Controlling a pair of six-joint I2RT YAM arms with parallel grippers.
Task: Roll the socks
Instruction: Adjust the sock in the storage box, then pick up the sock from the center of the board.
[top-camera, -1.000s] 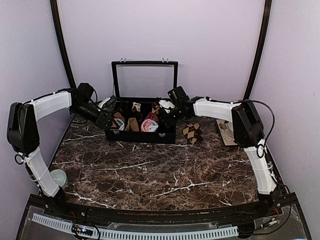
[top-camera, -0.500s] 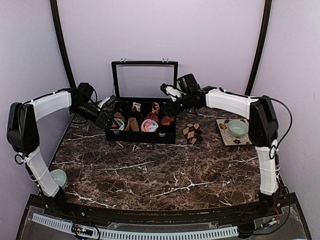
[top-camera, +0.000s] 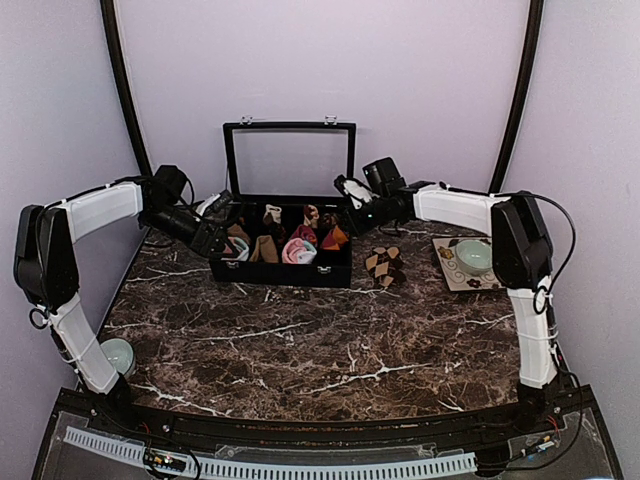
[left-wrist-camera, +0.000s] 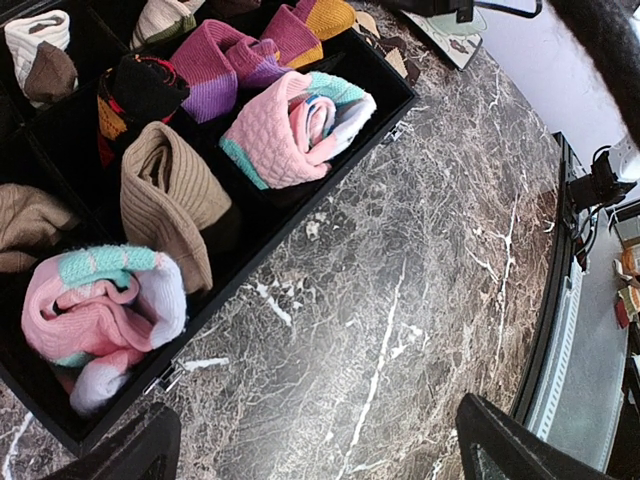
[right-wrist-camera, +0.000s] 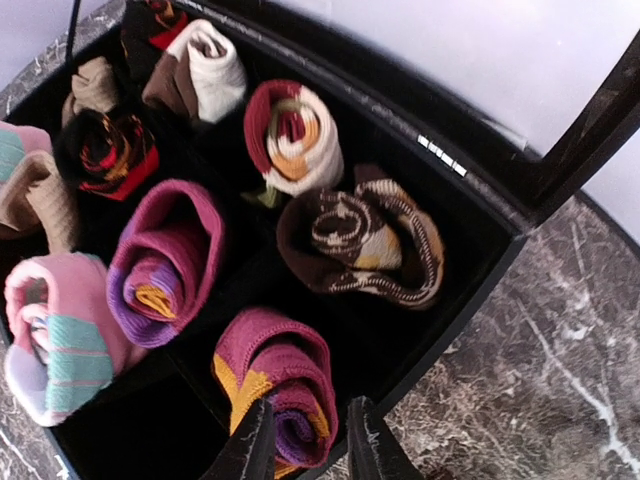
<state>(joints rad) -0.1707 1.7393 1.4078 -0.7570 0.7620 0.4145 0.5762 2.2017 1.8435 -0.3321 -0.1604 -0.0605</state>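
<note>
A black divided box (top-camera: 280, 272) stands at the back of the marble table. Two magenta rolled socks with purple and orange stripes lie in its right compartments, one (right-wrist-camera: 165, 265) further in, one (right-wrist-camera: 275, 385) at the corner. My right gripper (right-wrist-camera: 308, 450) hovers just above that corner roll, jaws a narrow gap apart and gripping nothing; from above, the right gripper (top-camera: 350, 205) is over the box's right end. A brown-and-beige diamond sock (top-camera: 385, 265) lies flat on the table right of the box. My left gripper (left-wrist-camera: 320, 455) is wide open and empty over the marble by the box's front left corner.
The box's glass lid (top-camera: 290, 160) stands upright behind it. Other rolls fill the box: pink-and-white (left-wrist-camera: 95, 310), tan (left-wrist-camera: 165, 200), brown-and-cream (right-wrist-camera: 365, 240). A pale green bowl (top-camera: 476, 255) sits on a mat at the right. A pale green bowl stands at the near left.
My right gripper has lifted out of the box's right end, shifted right, and its jaws have narrowed. The left arm has not moved.
</note>
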